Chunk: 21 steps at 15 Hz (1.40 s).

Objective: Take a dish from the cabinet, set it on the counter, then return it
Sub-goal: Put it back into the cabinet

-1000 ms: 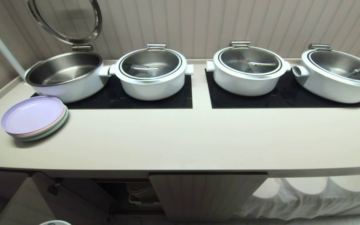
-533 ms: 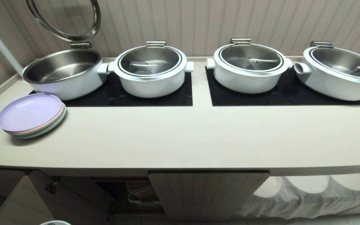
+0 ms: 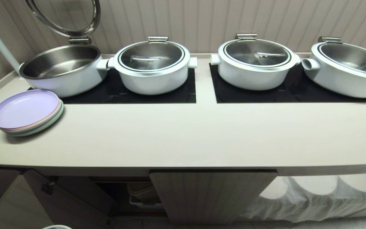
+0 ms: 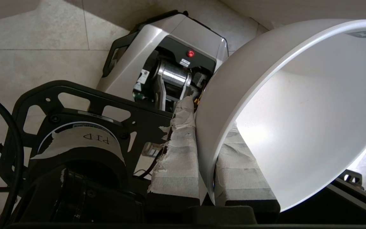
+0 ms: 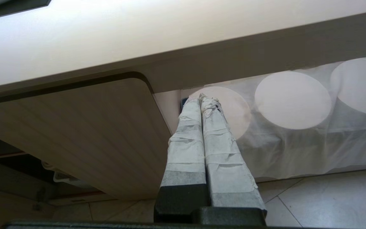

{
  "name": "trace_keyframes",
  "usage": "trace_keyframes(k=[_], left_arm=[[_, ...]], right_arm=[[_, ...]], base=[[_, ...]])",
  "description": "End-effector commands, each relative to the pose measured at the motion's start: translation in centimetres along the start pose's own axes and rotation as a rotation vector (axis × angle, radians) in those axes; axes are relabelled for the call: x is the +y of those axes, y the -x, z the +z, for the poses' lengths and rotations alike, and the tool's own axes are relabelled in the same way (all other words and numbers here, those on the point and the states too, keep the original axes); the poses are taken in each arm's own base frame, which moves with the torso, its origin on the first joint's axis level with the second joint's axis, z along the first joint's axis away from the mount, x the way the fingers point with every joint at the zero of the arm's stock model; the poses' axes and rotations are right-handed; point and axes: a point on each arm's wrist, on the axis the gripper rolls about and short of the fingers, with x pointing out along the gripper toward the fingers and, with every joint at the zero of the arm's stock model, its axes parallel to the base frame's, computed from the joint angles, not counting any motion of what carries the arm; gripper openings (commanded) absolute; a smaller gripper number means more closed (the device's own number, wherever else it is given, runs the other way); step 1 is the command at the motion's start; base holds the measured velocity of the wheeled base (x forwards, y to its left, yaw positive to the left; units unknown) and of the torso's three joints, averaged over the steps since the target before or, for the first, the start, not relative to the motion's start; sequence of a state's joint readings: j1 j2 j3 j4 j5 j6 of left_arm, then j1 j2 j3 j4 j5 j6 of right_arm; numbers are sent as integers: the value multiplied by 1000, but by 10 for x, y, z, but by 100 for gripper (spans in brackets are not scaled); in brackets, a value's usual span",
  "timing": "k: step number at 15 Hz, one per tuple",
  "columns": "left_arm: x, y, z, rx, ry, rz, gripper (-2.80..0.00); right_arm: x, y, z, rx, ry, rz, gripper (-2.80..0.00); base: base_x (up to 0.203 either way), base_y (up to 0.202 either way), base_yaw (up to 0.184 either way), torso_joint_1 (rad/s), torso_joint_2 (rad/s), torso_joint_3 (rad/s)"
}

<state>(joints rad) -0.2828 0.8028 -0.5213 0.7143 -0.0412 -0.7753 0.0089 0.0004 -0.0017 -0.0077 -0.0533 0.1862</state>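
Note:
In the left wrist view my left gripper (image 4: 209,118) is shut on the dish (image 4: 297,111), a deep white bowl. One taped finger lies outside its wall and the other inside, and the dish hangs tilted over the tiled floor. A tiny dark mark sits just inside the rim. The counter (image 3: 183,136) spans the head view, with neither arm in that view. Below it the cabinet (image 3: 211,194) has one ribbed door closed, and the door to its left (image 3: 17,203) stands open on a dark interior. My right gripper (image 5: 206,98) is shut and empty, low in front of the cabinet.
Several large white pots (image 3: 152,68) stand on black mats (image 3: 125,93) at the back of the counter, the leftmost with its lid up. Stacked pastel plates (image 3: 27,111) lie at the left. White cloth (image 3: 313,197) covers round things under the counter on the right. My base (image 4: 170,44) is beneath the dish.
The head camera has moved: the whole counter sits a little higher in the picture than a second ago. Nothing on the counter has shifted by itself.

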Motion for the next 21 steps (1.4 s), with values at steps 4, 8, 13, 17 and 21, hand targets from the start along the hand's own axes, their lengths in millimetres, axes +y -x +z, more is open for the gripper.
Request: trace_keyframes(k=[4,8,13,17,21], left_arm=[[0,1,0,1,4,1,-280],[0,1,0,1,4,1,-280],[0,1,0,1,4,1,-280],[0,1,0,2,18,0,-280],[0,1,-1,1,22,0,-280]], right_arm=[[0,0,0,-1,-1,0,-280],[0,0,0,0,-4,0,-280],[0,0,0,0,-6,0,-280],[0,0,0,-1,-6,0,-280],[0,0,0,0,-7,0,-280]], base=[[0,0,0,-149,303,149],[0,0,0,-151,310,153],[0,0,0,-163,325,159],[0,0,0,-174,348,175],[0,0,0,-212,434,210]])
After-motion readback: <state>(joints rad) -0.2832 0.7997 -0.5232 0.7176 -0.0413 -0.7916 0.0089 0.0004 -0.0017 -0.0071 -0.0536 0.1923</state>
